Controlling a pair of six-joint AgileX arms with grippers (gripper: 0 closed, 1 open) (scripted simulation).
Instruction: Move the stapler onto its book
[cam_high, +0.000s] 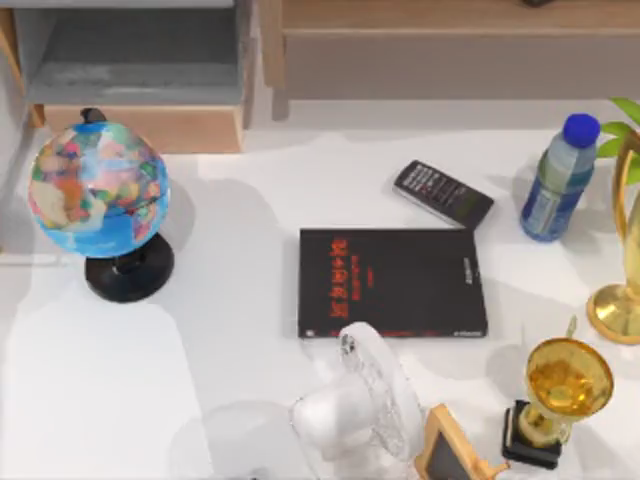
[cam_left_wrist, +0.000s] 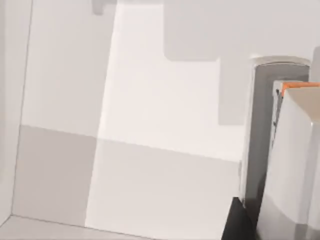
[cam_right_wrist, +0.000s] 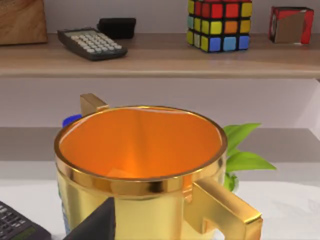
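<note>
The book (cam_high: 392, 282) lies flat in the middle of the table, black with red lettering on its cover, its long side running left to right. Nothing rests on its cover. The stapler is at the left gripper. Only the right arm is idle.
A dark keypad device (cam_high: 443, 193) lies just behind the book. A translucent white fan (cam_high: 362, 408) stands at the book's front edge. A globe (cam_high: 100, 195) is at the left, a water bottle (cam_high: 557, 180) at the back right. A gold trophy cup (cam_high: 565, 385) (cam_right_wrist: 140, 165) and a small chalkboard (cam_high: 450, 452) stand front right.
</note>
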